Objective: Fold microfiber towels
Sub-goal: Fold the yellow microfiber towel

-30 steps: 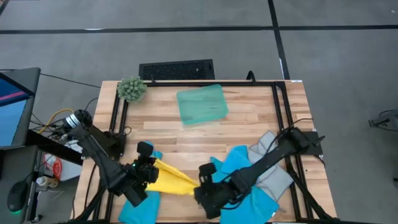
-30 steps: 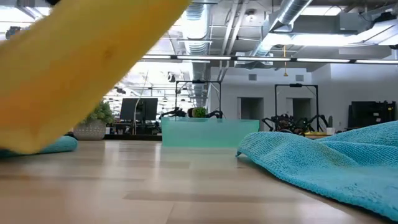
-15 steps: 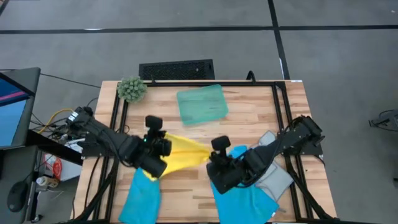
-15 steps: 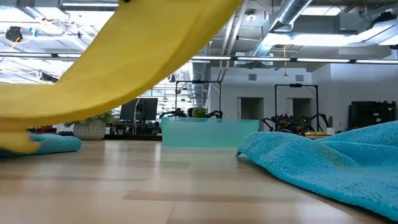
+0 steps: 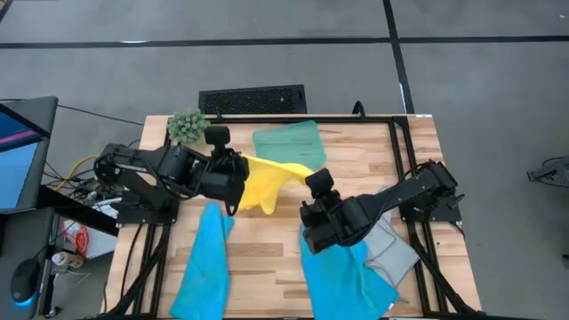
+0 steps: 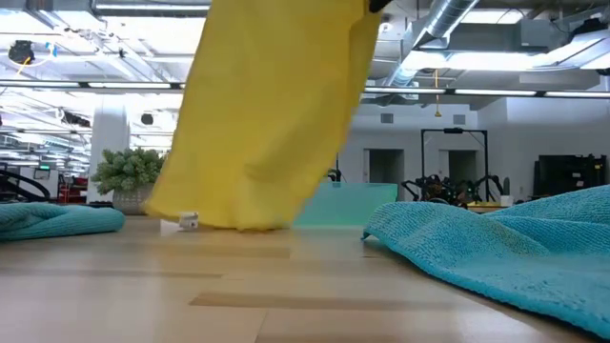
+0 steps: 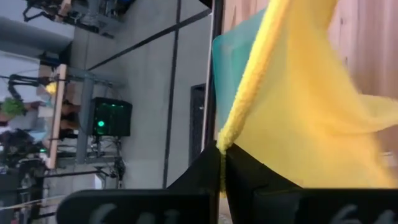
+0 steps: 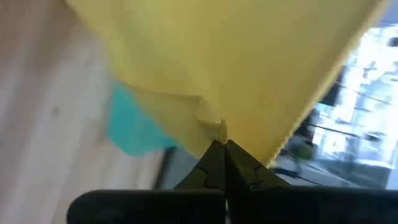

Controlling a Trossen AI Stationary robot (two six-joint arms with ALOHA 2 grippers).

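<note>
Pinched shut on one edge of the yellow towel [image 5: 265, 180]: left gripper [image 5: 233, 169], fingers clamped together on the hem in the left wrist view, cloth [image 7: 298, 118] fanning out past the fingertips. Pinched shut on another edge of the same towel: right gripper [image 5: 311, 182], fingers closed to a thin line on a bunched corner [image 8: 211, 127] in the right wrist view. Stretched between the two grippers and lifted off the table [image 5: 356, 164], hanging in a loose sheet; in the low view the lower hem [image 6: 257, 162] reaches down close to the wood, contact impossible to judge.

Below and nearer than the left gripper, a blue towel [image 5: 203, 267] lying long and narrow on the wood. Below and nearer than the right gripper, a second blue towel [image 5: 342, 280] spread flat, with a grey towel [image 5: 391, 249] just beside it, under the right arm.

Beyond both grippers, a teal tray [image 5: 286, 145], partly overlapped by the yellow cloth. Beyond the left gripper, at the far table corner, a fuzzy green plant ball [image 5: 187, 126].
</note>
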